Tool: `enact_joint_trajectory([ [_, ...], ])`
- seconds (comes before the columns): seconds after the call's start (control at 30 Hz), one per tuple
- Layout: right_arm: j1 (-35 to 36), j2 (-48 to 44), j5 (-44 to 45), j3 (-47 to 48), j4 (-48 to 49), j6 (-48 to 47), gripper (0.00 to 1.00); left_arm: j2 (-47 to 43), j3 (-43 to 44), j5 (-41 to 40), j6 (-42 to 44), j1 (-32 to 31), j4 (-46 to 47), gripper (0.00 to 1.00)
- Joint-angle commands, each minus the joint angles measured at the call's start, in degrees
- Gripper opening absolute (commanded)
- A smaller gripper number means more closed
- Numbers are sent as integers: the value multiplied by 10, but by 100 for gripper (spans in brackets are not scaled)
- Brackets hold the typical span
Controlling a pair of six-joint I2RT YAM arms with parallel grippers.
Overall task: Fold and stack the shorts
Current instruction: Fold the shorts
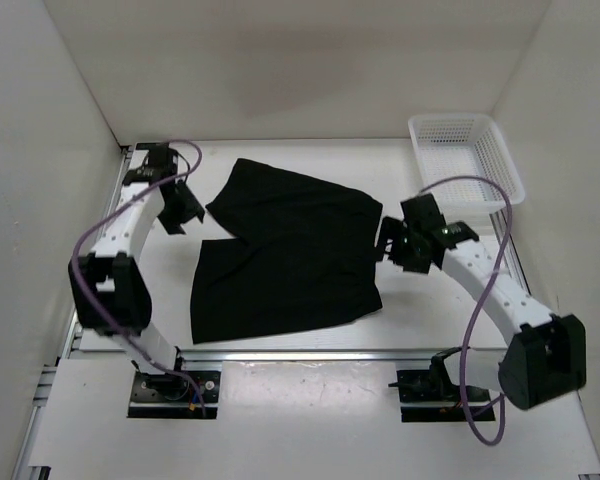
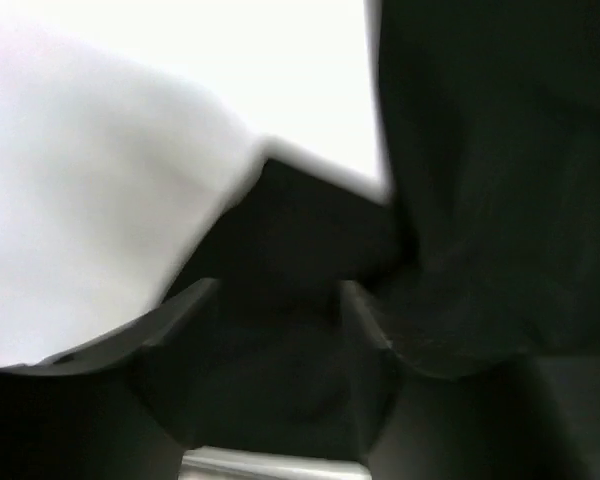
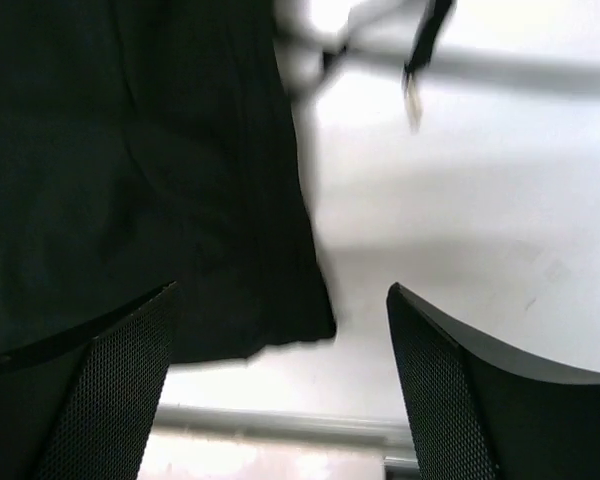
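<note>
The shorts [image 1: 285, 255] lie flat, not yet folded, between both grippers, so all folding and stacking remains; the right gripper [image 1: 389, 246] gapes empty at their edge, while the left gripper is open and empty too.

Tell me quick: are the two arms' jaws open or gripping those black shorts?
Left gripper: open, holding nothing; wrist view dark and blurred, shorts at its jaws.
Right gripper: open, jaws wide apart over the shorts' edge, holding nothing.
</note>
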Motion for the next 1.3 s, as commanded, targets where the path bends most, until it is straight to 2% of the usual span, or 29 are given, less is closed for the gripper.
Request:
enact_joint_trajectory([
  [0.0,-1,-63,-88,-107,26,71,85,-93,-132,30,-19,-27,9,53],
  [0.07,-8,-103,-137,-156,57,122,82,-126,-219,55,-32,-41,28,39],
  [0.1,-8,-114,-155,-178,71,142,78,-152,-245,70,-53,-41,34,38],
  [0.2,-14,-136,-209,-260,136,218,77,-169,-316,91,-86,-60,68,38],
  [0.33,-14,-117,-221,-314,206,262,74,-130,-343,68,-104,-77,93,20],
  [0.37,-14,-111,-227,-319,214,268,74,-118,-343,68,-104,-77,100,18],
  [0.57,-20,-78,-200,-330,269,283,58,-8,-288,24,-93,-77,113,15],
  [0.83,-26,2,-152,-318,294,283,38,84,-167,41,-60,-77,113,12],
  [0.87,-26,9,-152,-311,294,283,29,104,-155,48,-53,-77,113,12],
  [0.93,-31,17,-145,-306,294,283,19,121,-129,48,-53,-77,106,12],
  [0.97,-31,17,-134,-299,294,283,9,138,-103,48,-46,-77,101,12],
  [1.03,-31,24,-114,-281,288,283,1,145,-78,53,-40,-77,83,12],
  [1.07,-36,30,-114,-273,280,276,0,151,-57,48,-34,-77,76,14],
  [1.17,-36,38,-98,-241,261,260,0,122,-42,26,-29,-77,40,37],
  [1.23,-36,38,-98,-234,261,255,0,68,-42,18,-29,-77,21,54],
  [1.27,-36,38,-98,-234,261,254,0,47,-69,18,-29,-62,21,58],
])
